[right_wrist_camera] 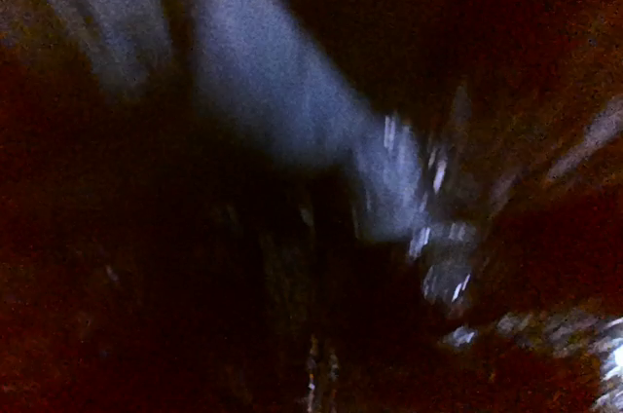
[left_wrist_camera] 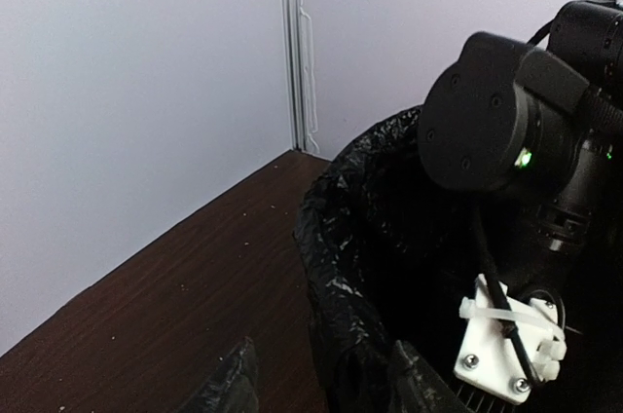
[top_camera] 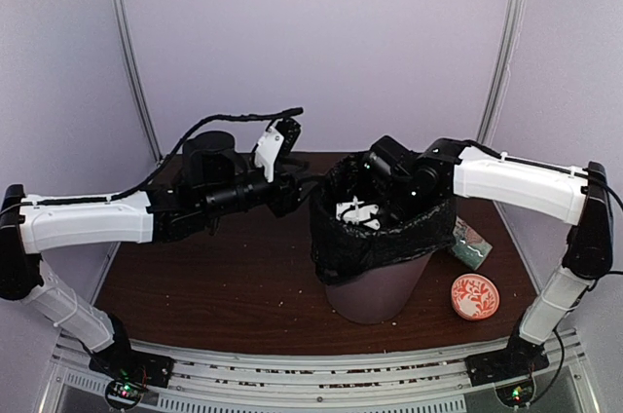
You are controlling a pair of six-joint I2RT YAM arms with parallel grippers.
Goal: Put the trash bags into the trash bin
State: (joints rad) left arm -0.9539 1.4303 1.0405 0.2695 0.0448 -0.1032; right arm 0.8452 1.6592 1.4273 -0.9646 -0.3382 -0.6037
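1. Left claw point(left_wrist_camera: 324, 386) is seen spread wide at the 9 o'clock rim of the mauve-brown round plastic trash bin point(top_camera: 375, 294). The rim is straddled by its two dark fingers point(left_wrist_camera: 232, 386), and nothing is clamped between them.
2. Right claw point(top_camera: 362, 212) is found inside the bin's mouth, reached in from 2 o'clock. Its wrist view is dark and blurred, so how far it is open, or what it holds, cannot be told.
3. The bin is stood upright on the dark brown wooden table point(top_camera: 224, 286), a little toward 3 o'clock of the middle.
4. A crinkled black plastic trash bag point(top_camera: 389, 238) is seated in the bin, with its edge folded out over the rim and down the upper wall.
5. A patterned salmon-pink round disc point(top_camera: 475, 296) is seen at the bin's 4 o'clock, apart from it.
6. A greenish flat packet point(top_camera: 474, 243) is seen at 3 o'clock, just beside the bag's fold.
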